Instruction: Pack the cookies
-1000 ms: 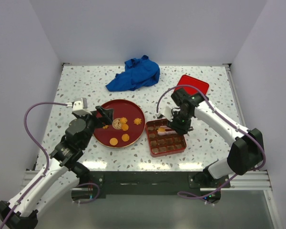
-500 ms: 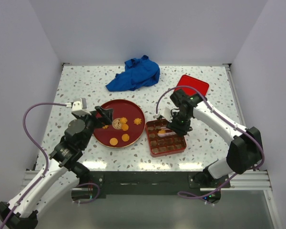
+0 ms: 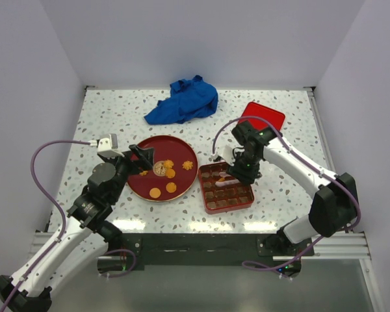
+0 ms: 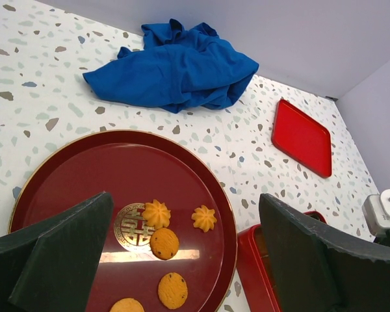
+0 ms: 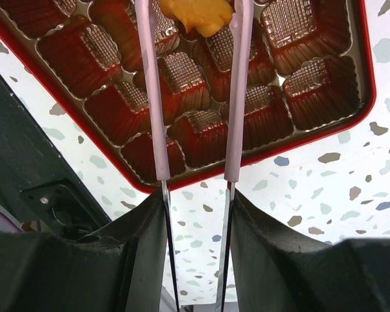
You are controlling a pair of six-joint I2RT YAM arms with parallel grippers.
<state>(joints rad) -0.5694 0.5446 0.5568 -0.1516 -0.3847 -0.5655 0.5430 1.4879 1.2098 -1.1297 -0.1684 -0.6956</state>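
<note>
Several orange-golden cookies (image 3: pixel 171 173) lie on the dark red round plate (image 3: pixel 182 151); the left wrist view shows two flower-shaped ones (image 4: pixel 204 218) and round ones (image 4: pixel 164 243). My left gripper (image 3: pixel 135 160) is open and empty, hovering over the plate's left side (image 4: pixel 182 224). My right gripper (image 3: pixel 244 170) is shut on pink-tipped tongs (image 5: pixel 153 97), which have let go of one cookie (image 5: pixel 198 16) in a compartment of the red box (image 5: pixel 201 127). The box (image 3: pixel 224 198) sits right of the plate.
A crumpled blue cloth (image 3: pixel 183 101) lies at the back. A red lid (image 3: pixel 262 116) lies at the back right, also in the left wrist view (image 4: pixel 301 136). White walls enclose the speckled table.
My right arm has stayed over the box with the tongs and let go of the cookie. The left arm has not moved.
</note>
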